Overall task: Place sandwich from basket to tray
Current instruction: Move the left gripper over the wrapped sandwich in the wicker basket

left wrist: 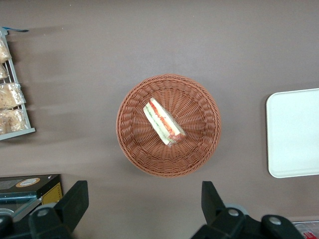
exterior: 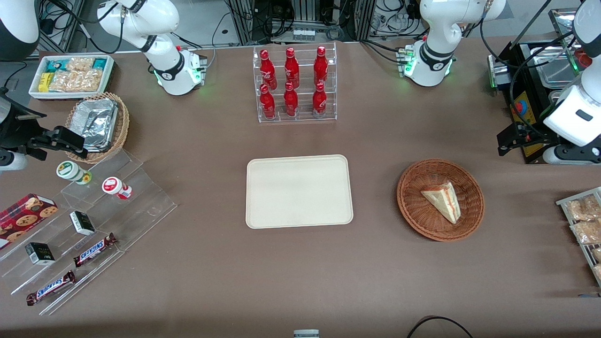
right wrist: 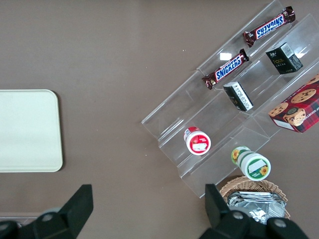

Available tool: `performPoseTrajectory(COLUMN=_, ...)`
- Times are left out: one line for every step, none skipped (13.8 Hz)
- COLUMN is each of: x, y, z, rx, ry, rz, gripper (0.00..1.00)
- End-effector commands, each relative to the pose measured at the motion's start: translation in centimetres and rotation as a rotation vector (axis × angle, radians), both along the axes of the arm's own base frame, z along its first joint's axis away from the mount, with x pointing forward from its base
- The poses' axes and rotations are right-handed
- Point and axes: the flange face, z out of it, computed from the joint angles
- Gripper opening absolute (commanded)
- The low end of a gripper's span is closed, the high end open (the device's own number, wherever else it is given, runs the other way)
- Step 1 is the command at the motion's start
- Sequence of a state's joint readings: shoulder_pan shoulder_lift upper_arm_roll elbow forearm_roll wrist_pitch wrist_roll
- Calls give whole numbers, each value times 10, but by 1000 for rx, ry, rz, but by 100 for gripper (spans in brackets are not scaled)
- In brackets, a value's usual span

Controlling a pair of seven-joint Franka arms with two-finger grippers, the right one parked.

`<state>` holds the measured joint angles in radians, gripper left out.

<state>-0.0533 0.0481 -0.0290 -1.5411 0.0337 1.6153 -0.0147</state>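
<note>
The sandwich (exterior: 442,201), a pale bread wedge with red and green filling, lies in the round reddish-brown wicker basket (exterior: 413,206). The cream tray (exterior: 299,191) lies flat beside the basket, toward the parked arm's end, with nothing on it. My left gripper (exterior: 504,142) hangs above the table, farther from the front camera than the basket and toward the working arm's end. In the left wrist view its fingers (left wrist: 75,199) stand wide apart and empty; the gripper (left wrist: 143,204) is clear of the basket (left wrist: 199,144), the sandwich (left wrist: 163,122) and the tray (left wrist: 294,132).
A clear rack of red bottles (exterior: 295,84) stands farther from the front camera than the tray. A wire rack of snack packets (exterior: 584,225) and a black control box (exterior: 526,103) flank the basket. A stepped acrylic shelf of snacks (exterior: 94,220) is at the parked arm's end.
</note>
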Motion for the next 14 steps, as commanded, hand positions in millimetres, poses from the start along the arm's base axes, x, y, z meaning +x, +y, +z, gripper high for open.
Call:
performPoseTrajectory(x=-6, y=3, z=9, rx=-7, ry=22, rz=-11, gripper=100)
performPoseTrajectory(x=-7, y=3, z=9, rx=-5, ry=30, rz=0, gripper=100)
performPoseTrajectory(x=-6, y=3, z=8, rx=-8, ry=33, rz=2, gripper=100)
performPoseTrajectory(x=-6, y=4, z=4, rx=-2, ry=40, rz=6, gripper=100)
performPoseTrajectory(x=-5, y=6, z=-3, rx=5, ry=52, rz=14, gripper=100)
performPoseTrajectory(x=-3, y=7, z=-13, rx=8, ry=66, rz=25, gripper=100)
performPoseTrajectory(x=-1, y=11, z=-29, rx=10, ry=86, rz=35, gripper=100)
performPoseTrajectory(x=3, y=12, z=-47, rx=11, ry=81, rz=59, gripper=100)
performPoseTrajectory(x=4, y=11, z=-69, rx=15, ry=69, rz=107, gripper=100)
performPoseTrajectory(x=3, y=11, z=-92, rx=40, ry=51, rz=149, gripper=100)
performPoseTrajectory(x=1, y=7, z=-108, rx=47, ry=41, rz=180, gripper=100)
performPoseTrajectory(x=1, y=3, z=-123, rx=44, ry=23, rz=226, gripper=100)
performPoseTrajectory(x=0, y=1, z=-140, rx=37, ry=1, rz=280, gripper=100)
performPoseTrajectory(x=-2, y=1, z=-156, rx=28, ry=-20, rz=344, gripper=100)
